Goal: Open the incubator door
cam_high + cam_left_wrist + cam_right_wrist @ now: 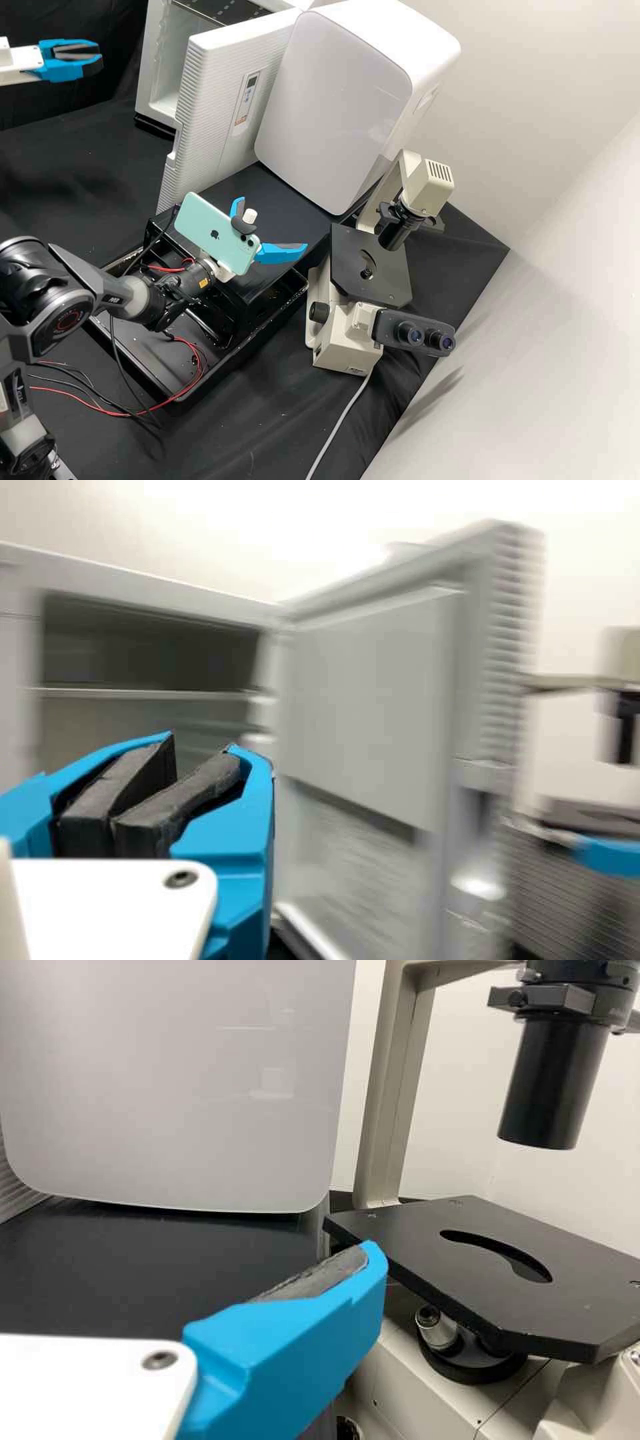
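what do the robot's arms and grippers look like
The right arm is dark grey and black, with a red ring marking, a yellow label near the wrist and black cables. The left gripper and right gripper have white bodies and angular blue fingers with dark pads.

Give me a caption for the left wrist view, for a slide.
Incubator with its door standing open and a shelf inside, left pincer in front.

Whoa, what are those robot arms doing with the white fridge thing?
It's a white incubator, and its ribbed white door is wide open, as the task wants. The left arm's blue-fingered white gripper hangs clear of the door, holding nothing. The right arm's matching gripper is spread open and empty, near a cream microscope with a black stage.
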